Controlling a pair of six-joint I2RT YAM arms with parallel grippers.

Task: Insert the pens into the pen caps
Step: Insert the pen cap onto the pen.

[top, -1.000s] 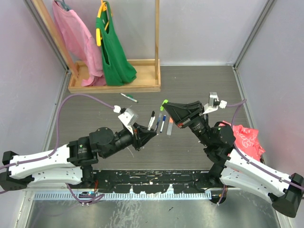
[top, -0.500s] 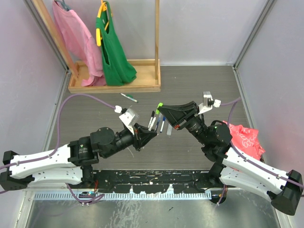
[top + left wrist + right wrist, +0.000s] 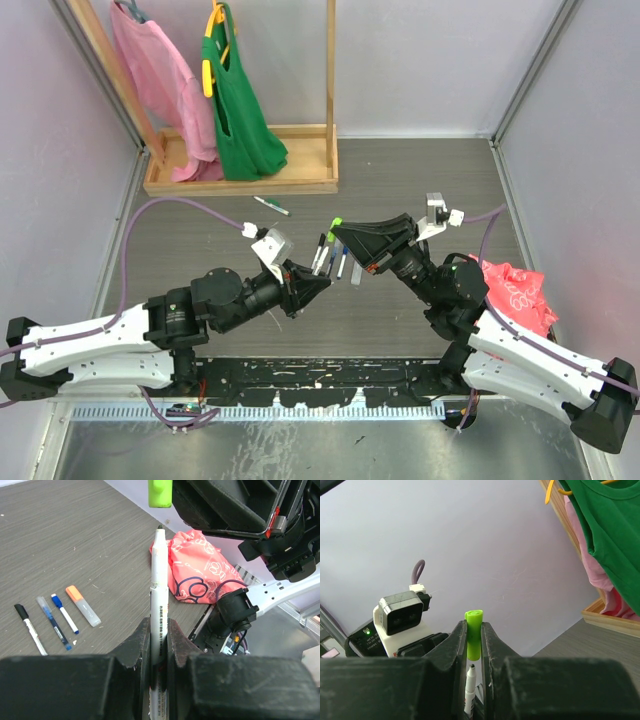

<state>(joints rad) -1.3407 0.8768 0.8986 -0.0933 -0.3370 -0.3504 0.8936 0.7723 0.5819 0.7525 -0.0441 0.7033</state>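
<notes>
My left gripper (image 3: 159,630) is shut on a white pen (image 3: 159,587), which stands upright with its bare dark tip up. Just above the tip, with a small gap, hangs a light green pen cap (image 3: 160,492). My right gripper (image 3: 473,627) is shut on that cap (image 3: 473,640), and the pen's tip (image 3: 470,677) shows right under it. In the top view the two grippers meet mid-table, left gripper (image 3: 322,281) and right gripper (image 3: 340,232). On the table lie a black-capped pen (image 3: 29,627), two blue pens (image 3: 54,624) and an orange pen (image 3: 82,605).
A green pen (image 3: 271,205) lies alone farther back. A red patterned cloth bag (image 3: 517,291) sits to the right, beside the right arm. A wooden rack (image 3: 240,182) with pink and green garments stands at the back left.
My right gripper has moved left and slightly down with the light green cap, bringing it over the pen's tip. The left gripper has stayed put with the pen.
</notes>
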